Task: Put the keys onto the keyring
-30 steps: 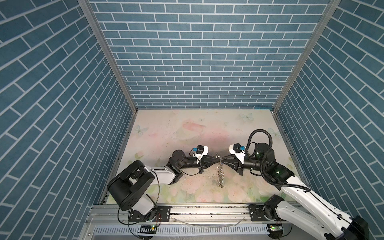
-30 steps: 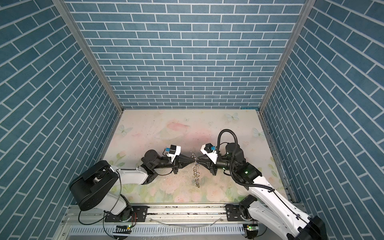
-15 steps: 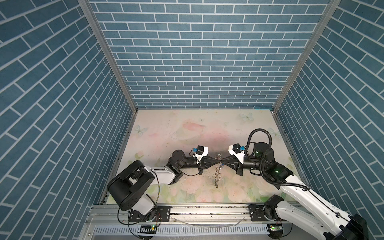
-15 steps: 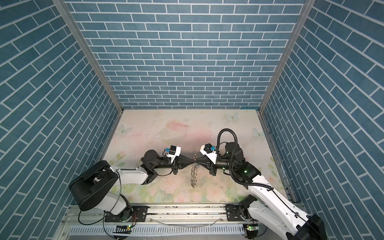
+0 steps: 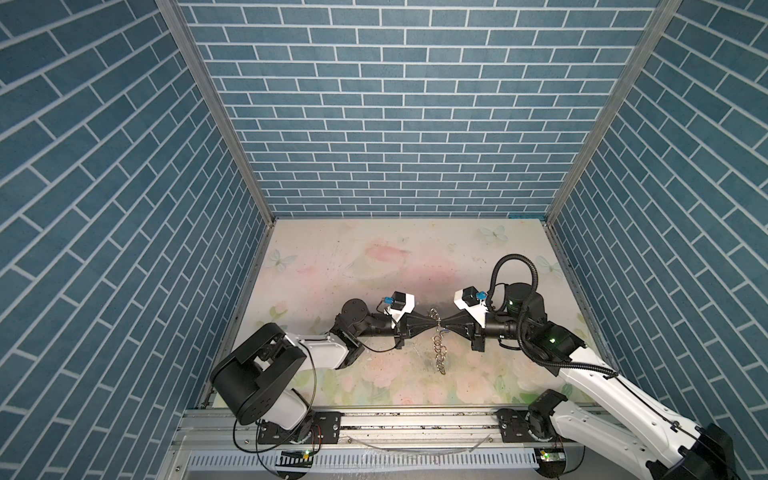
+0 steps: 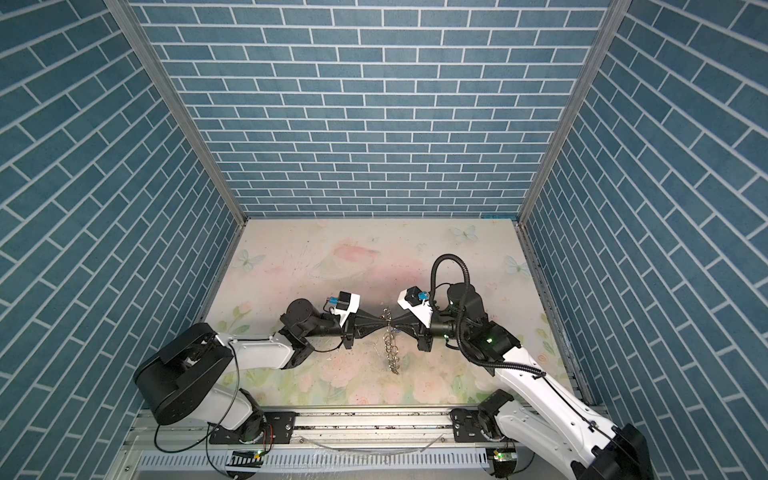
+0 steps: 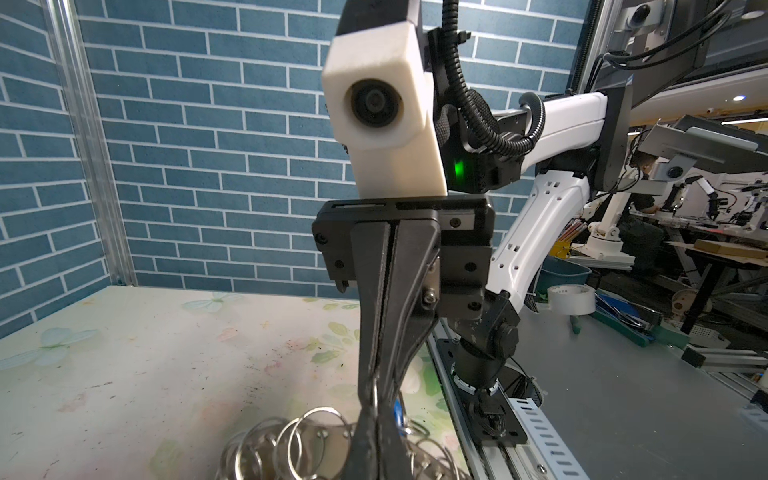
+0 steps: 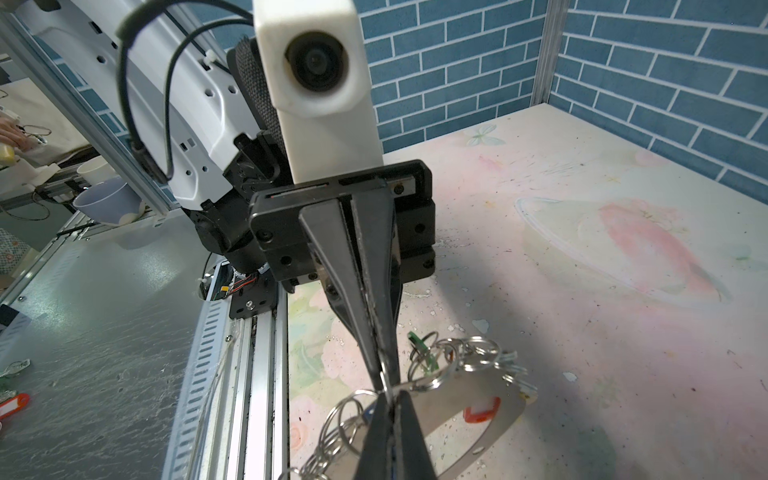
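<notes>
The keyring hangs as a chain of silver split rings between my two grippers, low over the front middle of the table. My left gripper and my right gripper meet tip to tip, each shut on one of its thin rings. The right wrist view shows the keyring's flat metal band held above the table. Keys hang among the rings: a green tag, a red tag and a blue tag.
The floral table is walled by blue brick panels on three sides. An aluminium rail runs along its front edge. A loose red key tag lies on the grey metal deck beyond that rail.
My right gripper's jaws have closed on the ring. The hanging chain has shifted slightly. Both arms have otherwise stayed in place.
</notes>
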{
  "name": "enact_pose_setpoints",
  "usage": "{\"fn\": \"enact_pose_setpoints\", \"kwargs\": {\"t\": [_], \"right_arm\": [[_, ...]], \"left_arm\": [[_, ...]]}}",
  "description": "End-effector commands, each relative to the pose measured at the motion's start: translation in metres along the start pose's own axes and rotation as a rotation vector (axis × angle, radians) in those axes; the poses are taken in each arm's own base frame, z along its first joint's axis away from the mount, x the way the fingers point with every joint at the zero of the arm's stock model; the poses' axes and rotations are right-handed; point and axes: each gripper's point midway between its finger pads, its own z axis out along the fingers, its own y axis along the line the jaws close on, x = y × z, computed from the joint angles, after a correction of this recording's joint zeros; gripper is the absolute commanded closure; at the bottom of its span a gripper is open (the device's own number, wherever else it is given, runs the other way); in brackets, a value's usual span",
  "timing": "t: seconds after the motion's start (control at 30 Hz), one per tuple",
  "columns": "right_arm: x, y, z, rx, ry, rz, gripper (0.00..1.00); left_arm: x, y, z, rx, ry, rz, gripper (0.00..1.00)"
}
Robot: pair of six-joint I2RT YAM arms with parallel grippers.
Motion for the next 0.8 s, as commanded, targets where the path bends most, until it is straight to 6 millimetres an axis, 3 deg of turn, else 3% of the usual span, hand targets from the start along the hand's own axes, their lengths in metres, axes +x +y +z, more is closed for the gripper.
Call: {"fn": "enact_pose_setpoints", "kwargs": {"t": [0.0,0.17,0.4,0.77], "right_arm": [[-0.011,-0.007,-0.003,0.032,0.039,-0.019,1.00],[-0.010,-0.009,0.007,0.032,0.157,-0.029,1.00],[-0.006,-0.005,0.024,0.008,0.311,-0.061,1.00],[-0.005,0.003,0.032,-0.047,0.362,-0.079,1.00]], "left_arm": [[0.020,0.011,-0.015,-0.063,0.132,0.018,0.86],[0.032,0.009,-0.027,-0.103,0.313,0.065,0.81],[0.023,0.003,-0.022,-0.054,0.279,0.059,0.79],[0.022,0.005,-0.024,-0.085,0.277,0.059,0.78]]}}
